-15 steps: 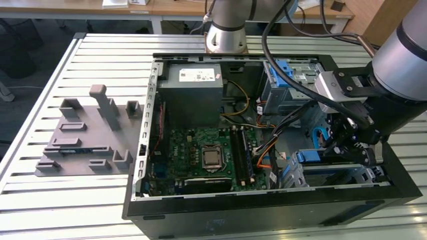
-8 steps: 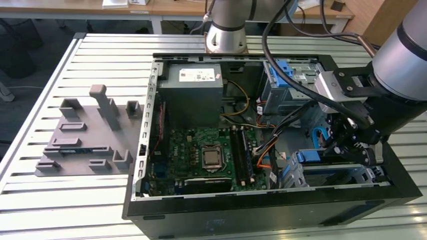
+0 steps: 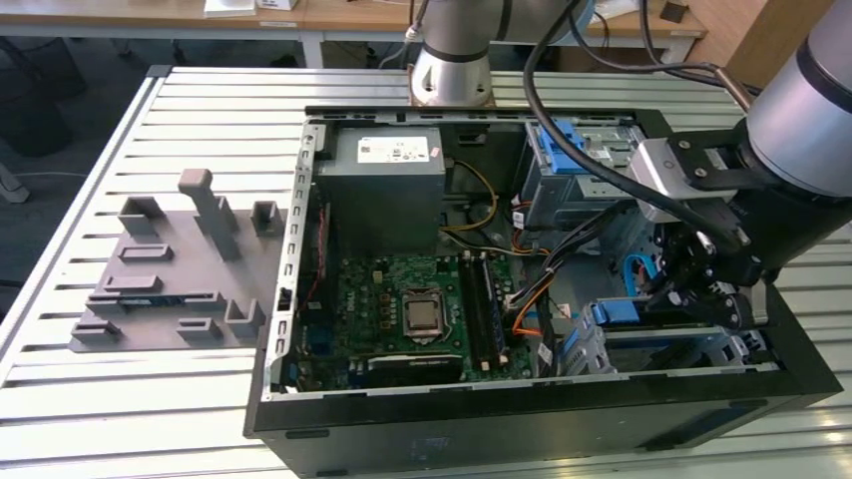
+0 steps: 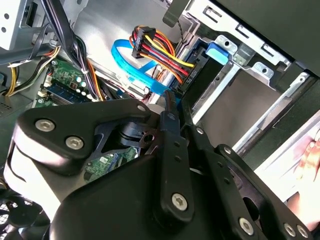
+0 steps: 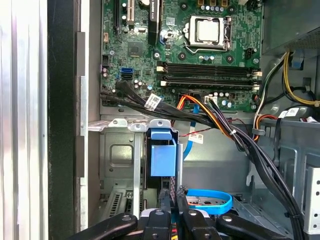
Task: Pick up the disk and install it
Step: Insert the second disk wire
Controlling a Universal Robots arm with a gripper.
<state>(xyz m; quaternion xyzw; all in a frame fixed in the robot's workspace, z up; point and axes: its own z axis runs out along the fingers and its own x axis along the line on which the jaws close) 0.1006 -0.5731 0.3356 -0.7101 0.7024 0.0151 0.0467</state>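
In the exterior view we see the open computer case [image 3: 533,409] lying on the slatted bench [image 3: 80,379], with the arm reaching in from the exterior view's right. Our hand [image 3: 703,299] hangs low over the drive cage [image 3: 665,344] in the case's near corner on that side. The disk [image 3: 648,312] sits on edge in that cage, its blue rail showing just beside the hand and toward the motherboard [image 3: 413,309]. A grey printed fixture [image 3: 174,269] rests on the bench, well apart on the exterior view's left.

In the second wrist view, the hand [image 4: 174,107] looks pressed together, its two black fingers [image 4: 170,135] running side by side with hardly any gap. The fingertips meet right at the mouth of the cage, beside a blue data cable [image 4: 135,70] and a bundle of coloured power wires [image 4: 160,50]. Whether they pinch the disk's edge here we cannot tell.

In the first wrist view, the disk [image 5: 162,155] stands straight ahead of the hand [image 5: 173,195], slotted in the cage with its blue rail tab facing us. Its long axis seems to run down into the bay, in line with the fingers, which we judge to be closed on or against its near edge. We judge it largely seated already.
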